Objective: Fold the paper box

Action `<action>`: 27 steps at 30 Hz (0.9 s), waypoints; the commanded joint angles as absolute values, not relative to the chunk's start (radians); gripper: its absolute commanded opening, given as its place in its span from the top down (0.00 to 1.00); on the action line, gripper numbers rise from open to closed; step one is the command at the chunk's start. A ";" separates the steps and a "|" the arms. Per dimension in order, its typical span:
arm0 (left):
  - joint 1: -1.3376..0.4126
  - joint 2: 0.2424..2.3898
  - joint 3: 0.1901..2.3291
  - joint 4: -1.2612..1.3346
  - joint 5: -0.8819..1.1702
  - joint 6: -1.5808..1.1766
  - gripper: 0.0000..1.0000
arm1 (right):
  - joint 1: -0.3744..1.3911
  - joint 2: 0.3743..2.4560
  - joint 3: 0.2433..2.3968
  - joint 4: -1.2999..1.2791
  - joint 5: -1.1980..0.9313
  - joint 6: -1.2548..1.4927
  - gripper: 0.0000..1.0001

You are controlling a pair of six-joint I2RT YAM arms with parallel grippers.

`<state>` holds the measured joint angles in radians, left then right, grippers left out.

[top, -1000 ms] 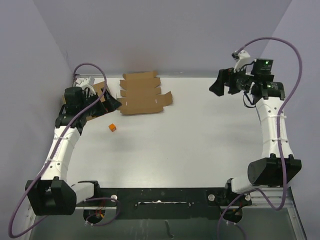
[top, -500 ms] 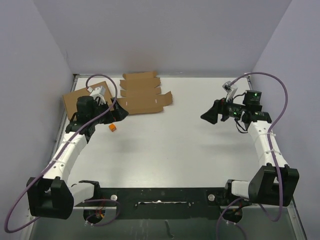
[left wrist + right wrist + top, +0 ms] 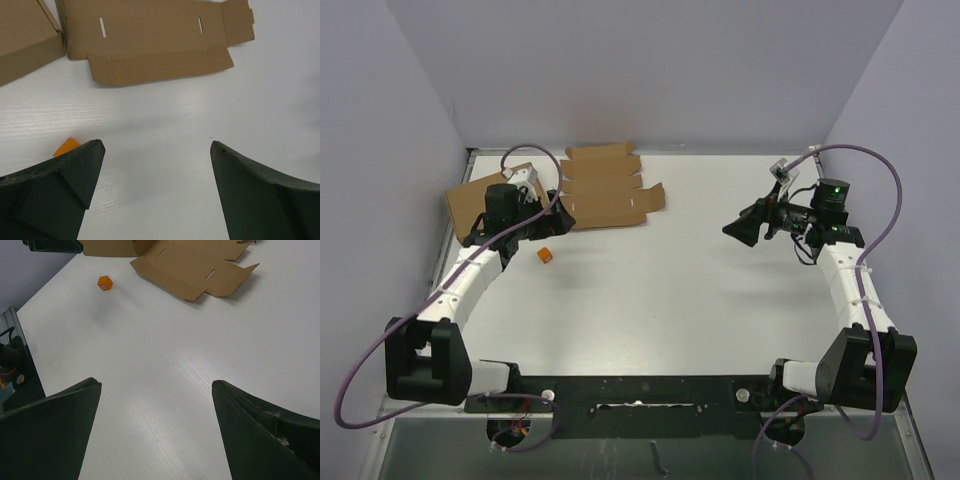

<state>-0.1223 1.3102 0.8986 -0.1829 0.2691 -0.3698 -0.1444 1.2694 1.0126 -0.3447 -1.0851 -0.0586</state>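
I'm counting one unfolded paper box (image 3: 605, 190), one plain cardboard box (image 3: 468, 196), one tiny orange cube (image 3: 545, 255), plus two robot arms: left arm (image 3: 470, 278), right arm (image 3: 850, 285).

Brown paper box (image 3: 605, 190) — orange cube (image 3: 545, 255)

Paper box (image 3: 160, 30): matt brown cardboard with fibrous cut edges. Larger box (image 3: 22, 42): the same plain matt cardboard. Counter (image 3: 165, 120): white and smooth, faintly streaked grain, soft sheen. Left pincer (image 3: 157, 150) and right pincer (image 3: 156, 385): dark matt plastic, finely textured, scuffed at the edges. Cube (image 3: 104, 282): smooth orange, material unclear.
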 commanded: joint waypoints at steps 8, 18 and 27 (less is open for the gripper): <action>-0.126 1.452 1.154 -0.295 0.139 -0.225 0.12 | -0.135 1.300 1.026 -0.307 -1.120 -0.062 0.02; -0.084 1.797 1.525 -0.368 0.137 -0.110 0.23 | -0.130 1.308 1.037 -0.338 -1.089 -0.100 0.02; -0.078 2.316 2.175 -0.601 0.192 -0.049 0.44 | -0.095 1.381 1.090 -0.430 -1.041 -0.176 0.02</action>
